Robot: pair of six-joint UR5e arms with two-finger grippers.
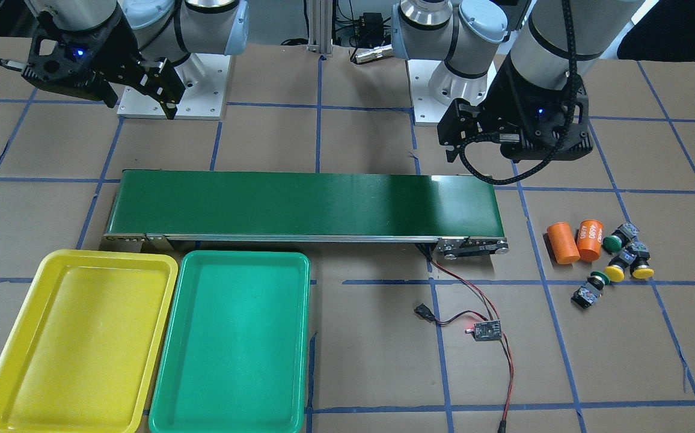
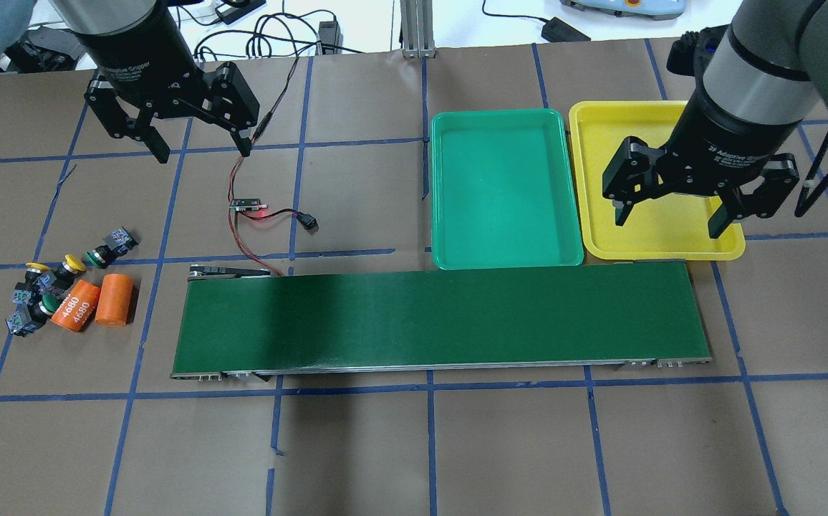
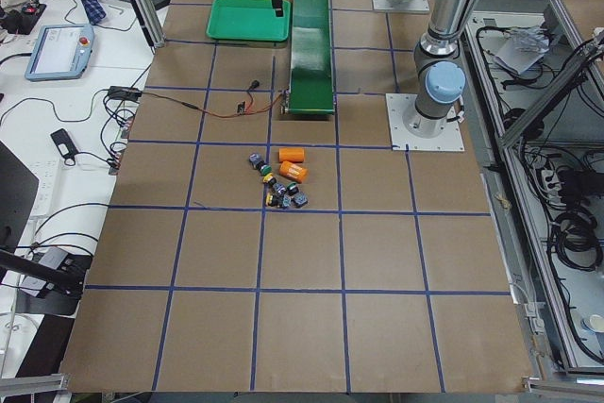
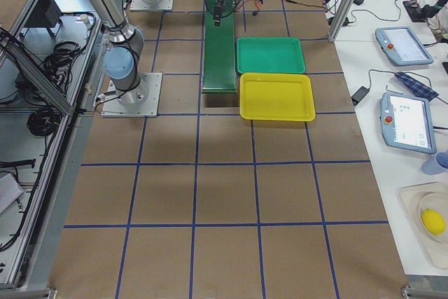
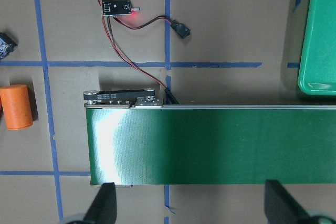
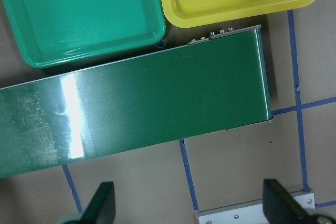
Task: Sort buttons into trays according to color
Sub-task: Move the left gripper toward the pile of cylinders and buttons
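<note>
Broadly, we see a brown table (image 2: 414, 444) gridded with blue tape, and along its middle a long dark-green conveyor belt (image 2: 443, 315). Beside the belt's right half, on the side away from the robot, the yellow tray (image 2: 600, 143) and the green tray (image 2: 503, 186) lie side by side, the green one nearer the belt's middle. We find the left gripper (image 2: 203, 147) hanging high near the belt's left end, jaws spread wide with nothing between them. The right gripper (image 2: 668, 222) hangs high near the belt's right end, just as wide and holding nothing.

Past the belt's left end, well apart from the trays, a plain orange cylinder (image 2: 114, 299) lies just beside an orange cylinder marked 4680 (image 2: 76, 306). All four buttons lie on the table clustered next to them: a green button (image 1: 612, 243) just beside the marked cylinder, a yellow button (image 1: 614, 272) and a second yellow button (image 1: 643, 272) close together, and a second green button (image 1: 591, 287) slightly apart. We also note a small circuit board (image 2: 248, 204) with a red light, wired to the belt's left end
</note>
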